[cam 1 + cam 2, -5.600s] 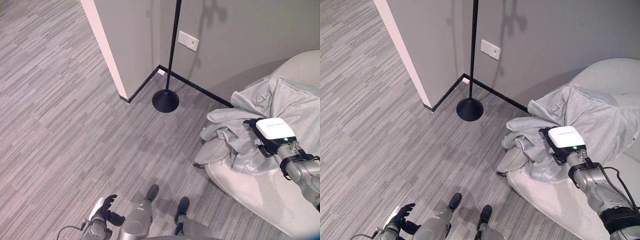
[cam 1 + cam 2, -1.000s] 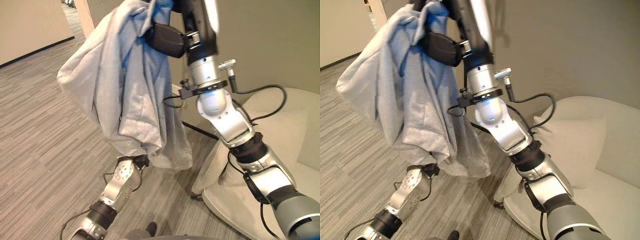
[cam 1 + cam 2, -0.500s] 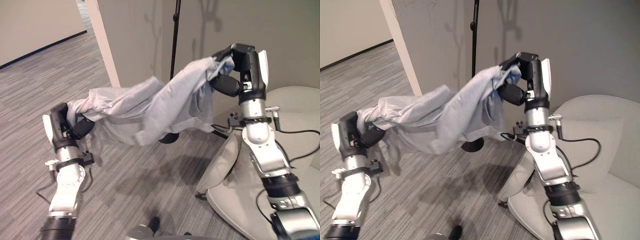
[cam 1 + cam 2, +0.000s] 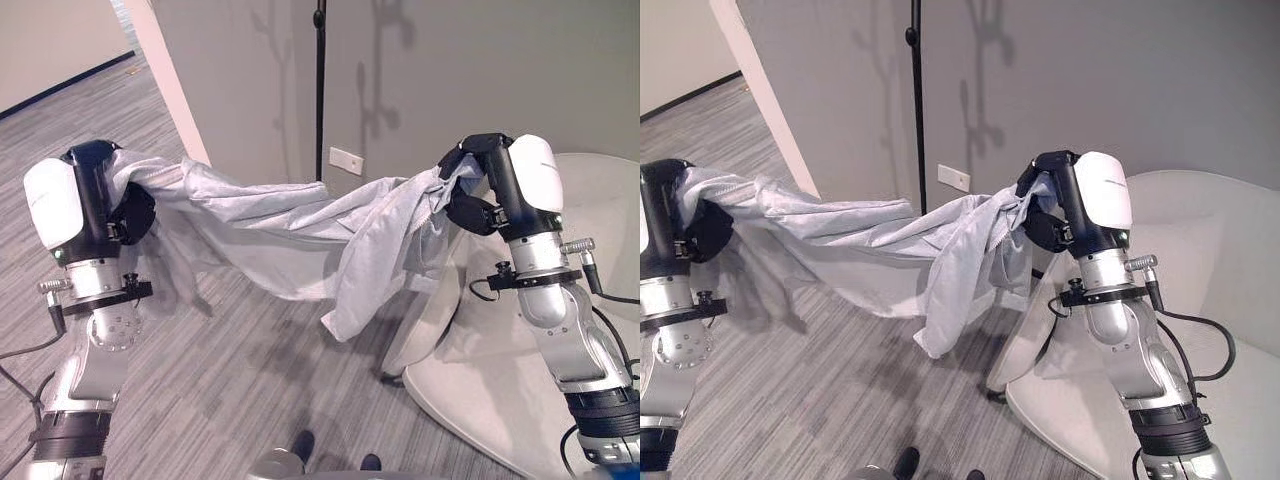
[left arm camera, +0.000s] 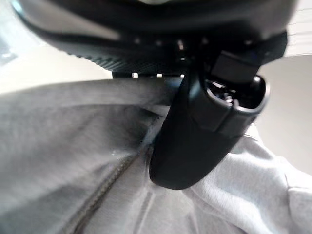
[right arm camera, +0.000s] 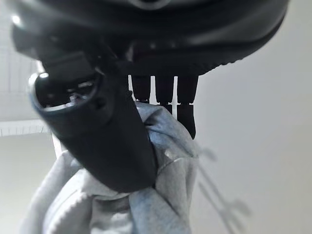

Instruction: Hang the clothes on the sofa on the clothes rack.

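A light grey garment (image 4: 300, 235) hangs stretched between my two hands in front of the wall. My left hand (image 4: 125, 215) is shut on one end at the left; its wrist view shows the thumb (image 5: 195, 146) pressed on the cloth (image 5: 73, 161). My right hand (image 4: 470, 205) is shut on the other end, above the sofa (image 4: 590, 200); the thumb (image 6: 107, 141) pinches a bunched fold (image 6: 161, 195). A loose flap droops from the middle towards the floor. The black pole of the clothes rack (image 4: 320, 90) stands against the wall behind the garment.
A white wall corner (image 4: 165, 70) juts out at the left of the pole. A white socket plate (image 4: 346, 161) sits low on the grey wall. Grey striped carpet (image 4: 230, 380) covers the floor below the garment.
Both hands still hold the garment. It now spreads wider and straighter between them, with the two hands about level. The view has shifted too.
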